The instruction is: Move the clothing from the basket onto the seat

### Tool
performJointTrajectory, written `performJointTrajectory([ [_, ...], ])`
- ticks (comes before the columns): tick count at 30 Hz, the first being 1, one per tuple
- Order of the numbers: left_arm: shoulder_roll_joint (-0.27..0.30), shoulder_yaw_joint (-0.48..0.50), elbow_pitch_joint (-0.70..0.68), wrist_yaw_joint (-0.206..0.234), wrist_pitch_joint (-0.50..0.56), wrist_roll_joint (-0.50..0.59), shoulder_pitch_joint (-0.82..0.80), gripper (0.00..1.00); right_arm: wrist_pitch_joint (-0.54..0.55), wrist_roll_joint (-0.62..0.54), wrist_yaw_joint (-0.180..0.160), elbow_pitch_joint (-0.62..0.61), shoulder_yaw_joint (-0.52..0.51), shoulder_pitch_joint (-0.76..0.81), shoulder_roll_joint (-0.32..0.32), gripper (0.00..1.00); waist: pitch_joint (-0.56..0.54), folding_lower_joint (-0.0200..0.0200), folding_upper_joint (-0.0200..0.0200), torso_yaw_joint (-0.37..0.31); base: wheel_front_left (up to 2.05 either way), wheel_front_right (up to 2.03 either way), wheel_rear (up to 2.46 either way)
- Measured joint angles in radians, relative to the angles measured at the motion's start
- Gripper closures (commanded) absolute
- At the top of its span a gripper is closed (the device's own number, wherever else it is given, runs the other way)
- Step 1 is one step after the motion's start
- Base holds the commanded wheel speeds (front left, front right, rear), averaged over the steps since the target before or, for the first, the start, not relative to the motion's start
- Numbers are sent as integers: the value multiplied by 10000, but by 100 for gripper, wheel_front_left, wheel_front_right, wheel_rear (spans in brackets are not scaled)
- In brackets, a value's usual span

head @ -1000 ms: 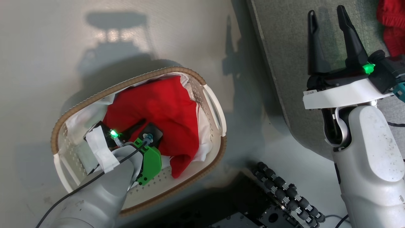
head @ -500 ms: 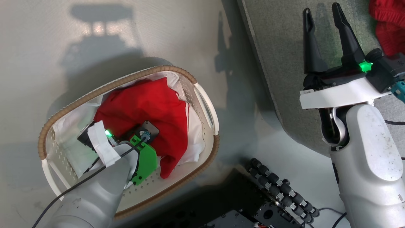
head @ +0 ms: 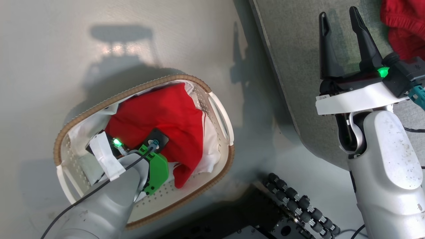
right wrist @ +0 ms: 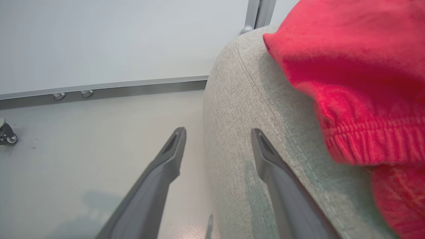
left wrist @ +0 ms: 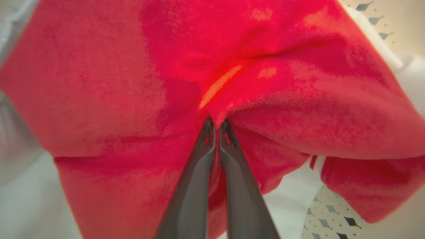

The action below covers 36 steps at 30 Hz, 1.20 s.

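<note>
A red garment of the clothing lies bunched in the white basket on the floor. My left gripper reaches down into the basket and is shut, its two fingertips pinching a fold of the red clothing. In the head view its fingers are hidden under the wrist and cloth. My right gripper hovers open over the grey seat, empty. Another red garment lies on the seat, seen at the right as red clothing with a ribbed cuff.
The basket's white lining shows around the garment. The robot's dark base with black rollers sits below the seat's corner. A wall rail and a caster wheel lie beyond the seat.
My left gripper has closed from open onto the red garment in the basket. The head camera shifted slightly; the right arm stays put.
</note>
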Motion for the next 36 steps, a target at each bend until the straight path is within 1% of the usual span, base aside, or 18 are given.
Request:
performJointTrajectory([
  [5,-84,31,-389,-163,-389,-186,108,100,0,-198,2,94,-113,81,0,0,-372,0,0,168,0,0,0],
  [10,-77,224,-1195,-251,-568,-560,387,100,0,-453,2,226,-305,231,4,0,-888,0,0,364,0,0,0],
  [18,499,849,-3806,-157,-594,-709,1290,100,0,-1095,0,556,-688,737,6,0,-1954,0,0,753,0,0,0],
  [25,838,1315,-5795,-79,-596,-654,2146,100,0,-1682,0,865,-995,1306,8,0,-3127,-1,-1,1163,0,0,0],
  [31,1078,1701,-7122,-75,-596,-554,2697,100,0,-2021,0,1103,-1141,1835,8,0,-4247,-1,-1,1496,0,0,0],
  [36,1225,2021,-7862,-81,-596,-527,2918,100,0,-2196,0,1350,-1160,2354,8,0,-5234,-1,0,1743,0,0,0],
])
